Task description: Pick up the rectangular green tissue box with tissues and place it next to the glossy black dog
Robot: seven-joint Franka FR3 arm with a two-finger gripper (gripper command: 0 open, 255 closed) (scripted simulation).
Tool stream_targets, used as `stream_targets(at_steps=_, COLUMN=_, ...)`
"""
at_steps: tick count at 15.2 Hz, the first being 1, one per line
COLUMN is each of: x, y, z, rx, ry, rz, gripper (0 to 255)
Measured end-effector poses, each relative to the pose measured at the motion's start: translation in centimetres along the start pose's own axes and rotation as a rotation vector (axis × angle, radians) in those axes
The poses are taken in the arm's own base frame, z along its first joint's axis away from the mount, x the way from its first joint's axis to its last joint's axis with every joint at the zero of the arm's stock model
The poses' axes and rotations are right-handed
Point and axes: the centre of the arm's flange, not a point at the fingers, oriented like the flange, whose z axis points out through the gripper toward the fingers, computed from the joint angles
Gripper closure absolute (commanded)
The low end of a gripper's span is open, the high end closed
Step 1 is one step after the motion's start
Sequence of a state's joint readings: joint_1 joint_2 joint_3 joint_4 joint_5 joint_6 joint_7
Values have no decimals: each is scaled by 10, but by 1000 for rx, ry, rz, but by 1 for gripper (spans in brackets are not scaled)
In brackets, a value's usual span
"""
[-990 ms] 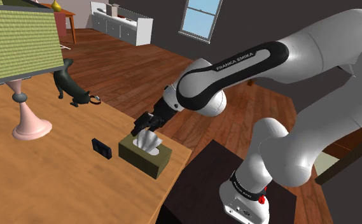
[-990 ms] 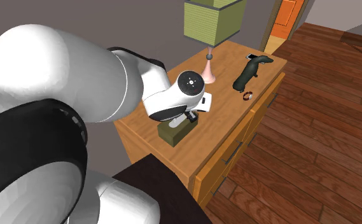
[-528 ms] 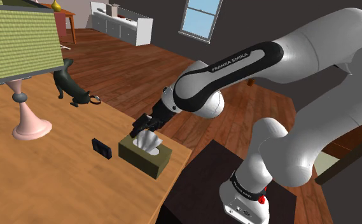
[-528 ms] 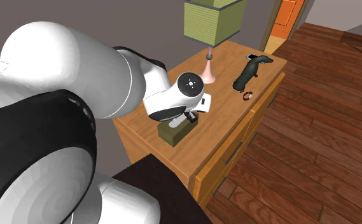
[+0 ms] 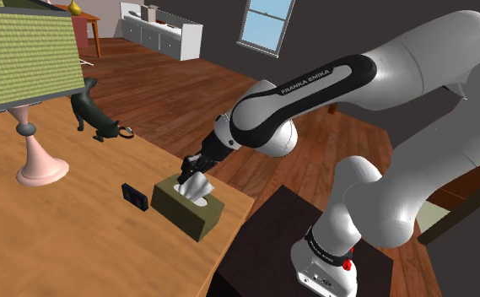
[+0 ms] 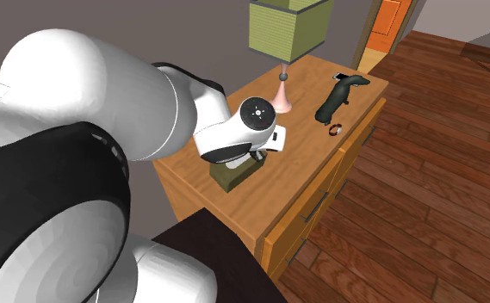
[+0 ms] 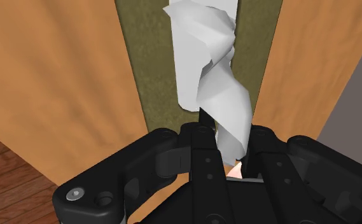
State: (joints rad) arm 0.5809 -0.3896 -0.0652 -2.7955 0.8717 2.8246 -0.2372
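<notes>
A light wooden worktop [image 5: 78,236] stands in a room with a dark plank floor [image 5: 187,89] and grey walls. At the corner nearest the robot's dark stand [image 5: 272,232] lies the olive-green tissue box [image 5: 186,209]. It is well apart from the glossy black dog [image 5: 88,108], which stands at the far end beside a small ring [image 5: 126,131]. Between them rises a lamp [image 5: 23,59] with a green shade and a pink foot.

The shoulder view takes in a window [image 5: 267,21], a white cabinet [image 5: 158,32] along the far wall and a small black object [image 5: 134,196] just beside the box. The second exterior view shows that the worktop tops a chest of drawers [image 6: 316,207], with an orange door [image 6: 389,21] beyond. In the wrist view the end effector [image 7: 227,130] is directly over the box, its black fingers clamped on the white tissue [image 7: 211,70] that stands up from the slot. Whether the box rests on the wood or is lifted cannot be told.
</notes>
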Motion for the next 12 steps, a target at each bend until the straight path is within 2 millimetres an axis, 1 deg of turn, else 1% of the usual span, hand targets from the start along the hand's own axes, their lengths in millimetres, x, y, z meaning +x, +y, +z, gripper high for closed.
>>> stream_targets(at_steps=3, x=0, y=0, z=0, rx=0, ry=1, rz=1, gripper=255)
stream_targets(at_steps=5, x=2, y=-2, z=-4, rx=-2, ry=-3, rz=3, gripper=255)
stream_targets(at_steps=12, x=12, y=-18, z=-35, rx=-2, ry=-4, rz=3, gripper=255)
